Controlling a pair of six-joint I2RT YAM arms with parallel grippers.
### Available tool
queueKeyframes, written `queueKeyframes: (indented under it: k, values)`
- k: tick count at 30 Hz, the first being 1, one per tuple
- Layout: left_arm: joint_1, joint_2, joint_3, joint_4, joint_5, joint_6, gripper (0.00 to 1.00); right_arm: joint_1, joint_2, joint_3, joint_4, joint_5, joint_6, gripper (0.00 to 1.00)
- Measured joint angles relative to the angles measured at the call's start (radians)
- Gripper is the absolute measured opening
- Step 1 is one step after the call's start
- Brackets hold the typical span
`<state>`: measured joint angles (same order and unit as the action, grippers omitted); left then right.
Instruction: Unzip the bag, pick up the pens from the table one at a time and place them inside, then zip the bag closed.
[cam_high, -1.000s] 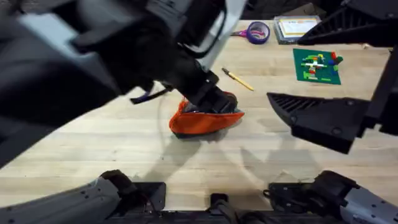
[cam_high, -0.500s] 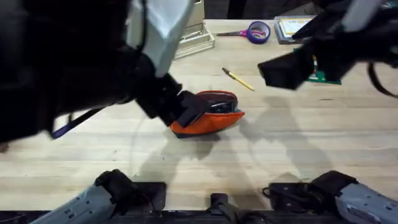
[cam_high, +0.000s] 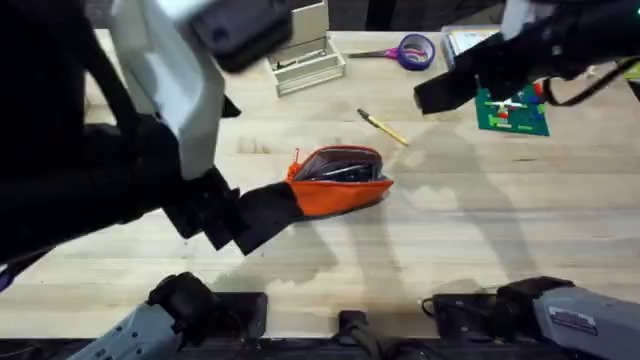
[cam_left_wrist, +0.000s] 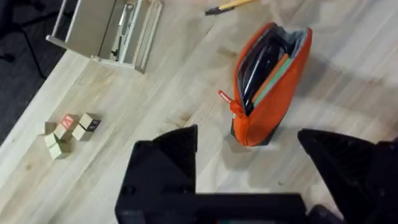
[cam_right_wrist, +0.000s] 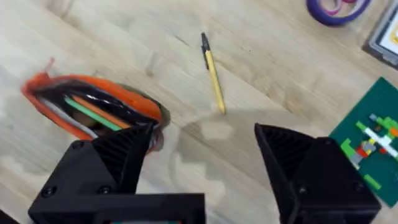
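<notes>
Bag (cam_high: 338, 182) sits unzipped mid-table (cam_high: 480, 230) with dark contents, yellow pen (cam_high: 384, 128) lies loose at its 1 o'clock; right end effector (cam_right_wrist: 205, 155) hovers wide open and empty, left end effector (cam_left_wrist: 249, 155) likewise, so yellow-pen pickup seems next.

1. Even, bright light falls from above onto the worktop (cam_high: 480, 230).
2. Soft arm shadows spread across its planks.
3. The left arm looms dark and blurred near the overhead camera.
4. The right wrist view is slightly smeared.
</notes>
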<state>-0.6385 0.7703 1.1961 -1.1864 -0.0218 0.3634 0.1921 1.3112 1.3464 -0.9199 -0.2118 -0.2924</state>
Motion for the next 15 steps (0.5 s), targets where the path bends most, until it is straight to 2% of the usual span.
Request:
queueKeyframes:
  k: [5,15]
  values:
    - [0.000,0.000,0.000,-0.012,0.026,0.053,0.993,0.000,0.084,0.000,0.006,-0.003,-0.119,0.996]
    - [0.000,0.000,0.000,-0.012,0.033,0.077,0.993,0.000,0.290,0.000,0.066,-0.003,-0.236,0.996]
